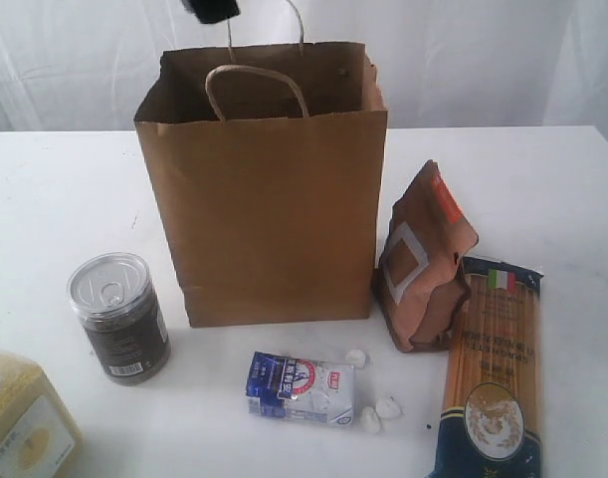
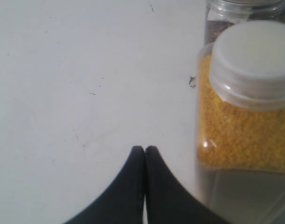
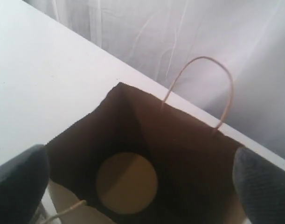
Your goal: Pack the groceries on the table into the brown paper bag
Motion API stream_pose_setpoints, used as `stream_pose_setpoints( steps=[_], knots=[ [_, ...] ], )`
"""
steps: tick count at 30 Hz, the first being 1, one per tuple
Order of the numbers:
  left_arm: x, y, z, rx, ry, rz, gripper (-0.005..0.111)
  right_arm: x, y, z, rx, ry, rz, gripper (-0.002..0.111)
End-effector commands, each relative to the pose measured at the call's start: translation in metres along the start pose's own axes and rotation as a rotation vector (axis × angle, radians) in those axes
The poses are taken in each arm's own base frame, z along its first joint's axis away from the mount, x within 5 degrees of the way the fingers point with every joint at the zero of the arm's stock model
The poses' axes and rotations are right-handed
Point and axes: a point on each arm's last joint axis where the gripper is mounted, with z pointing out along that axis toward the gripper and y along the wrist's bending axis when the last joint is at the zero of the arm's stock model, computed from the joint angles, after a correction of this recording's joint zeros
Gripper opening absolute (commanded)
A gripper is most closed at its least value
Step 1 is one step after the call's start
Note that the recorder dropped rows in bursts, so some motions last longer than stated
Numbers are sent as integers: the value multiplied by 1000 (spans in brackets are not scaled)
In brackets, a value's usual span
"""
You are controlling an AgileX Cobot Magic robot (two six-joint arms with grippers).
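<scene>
A: What's hidden or cut off?
B: Table [image 1: 65,189]: plain white top, runs off the frame. Brown paper bag [image 1: 269,219] stands upright at centre, toward the far side. Its kraft wall hides the contents in the exterior view. A black part [image 1: 210,8] above the bag's mouth is cropped by the top edge, but it belongs to the right gripper. Spaghetti pack [image 1: 493,378], near right, is cut off at its near end. Yellow-grain container [image 1: 20,428], near left corner, only partly in frame.
A: Anything in the bag?
B: Right wrist view looks straight down into it. One round tan lid [image 3: 127,183] at the bottom, with the jar body lost in the dark. Twisted paper loop handles [image 1: 256,68] stand up from the rim.
A: The other items?
B: All on the table, outside the bag. Brown pouch [image 1: 423,264]: orange label, creased, upright, just right of the bag and against the pack's far end. The pack lies flat, clear film over long pale strands. Can [image 1: 119,319]: clear-walled cylinder, dark fill, pull-tab top, left of the bag and apart from it. Blue-white pouch [image 1: 302,388] lies flat on the bag's near side. Small white crumbs [image 1: 387,406] lie just right of it.
A: Grippers?
B: Right gripper [image 3: 142,182]: jaws spread wide above the bag's mouth, holding nothing. Left gripper [image 2: 145,151]: black fingertips pressed together, empty, over bare table just beside the yellow-grain container. Its white screw cap [image 2: 252,60] is at the upper right of the view. A clear rim [image 2: 245,11] beyond it is cropped, but it belongs to the can.
</scene>
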Motion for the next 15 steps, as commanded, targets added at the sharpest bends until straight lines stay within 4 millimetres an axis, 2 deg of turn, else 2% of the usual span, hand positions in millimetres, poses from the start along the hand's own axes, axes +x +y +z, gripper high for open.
stream_pose_setpoints(
  steps=[1, 6, 12, 15],
  knots=[
    [3, -1, 1, 4, 10, -8, 0, -4, -24, -37, 151, 28, -69, 105],
    [3, -1, 1, 4, 10, -8, 0, 18, -53, -52, 478, 280, -94, 102],
    [3, -1, 1, 4, 12, -8, 0, 37, -58, -42, 516, 352, -128, 93],
    [3, -1, 1, 4, 12, -8, 0, 48, -67, -37, 577, 391, -167, 90]
  ],
)
